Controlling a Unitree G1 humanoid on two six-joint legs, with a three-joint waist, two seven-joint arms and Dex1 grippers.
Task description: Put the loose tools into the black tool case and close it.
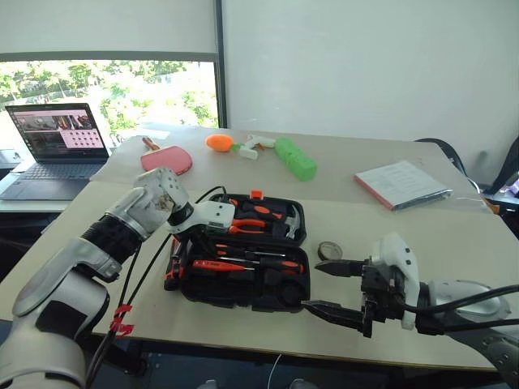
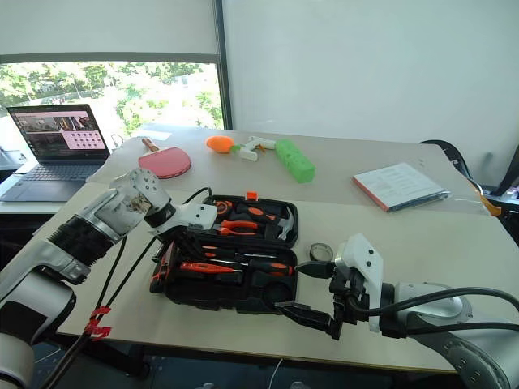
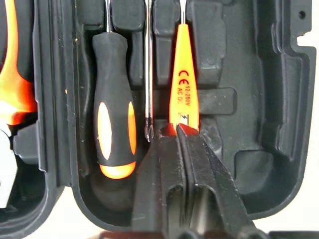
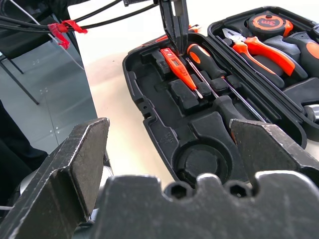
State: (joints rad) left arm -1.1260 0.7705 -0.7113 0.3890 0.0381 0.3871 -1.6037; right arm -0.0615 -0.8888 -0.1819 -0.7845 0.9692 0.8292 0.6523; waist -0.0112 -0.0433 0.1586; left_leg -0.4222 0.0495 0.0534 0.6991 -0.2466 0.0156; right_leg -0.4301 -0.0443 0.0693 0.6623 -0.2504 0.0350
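Two jaws of the left gripper (image 3: pixel 172 132) are pressing together at the slim orange screwdriver (image 3: pixel 183 74) lying slotted in the open black tool case (image 1: pixel 276 296) on the desk (image 1: pixel 422 235); the right gripper (image 1: pixel 336 288) is hovering nearby, jaws apart.

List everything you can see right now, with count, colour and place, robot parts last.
tool case: one, black, open at the table's near middle, pliers, hammer and tape measure in its far half
slim screwdriver: one, orange, lying in the case's near half
black-and-orange screwdrivers: two, in slots beside the slim one
tape roll: one, dark, on the table just right of the case
paddle: one, red, far left of the table
toys: orange and green, far middle
booklet: one, white with a red edge, far right
laptop: one, black, open on the left side table
left gripper: shut, tips at the slim screwdriver's handle end
right gripper: open, empty, right of the case
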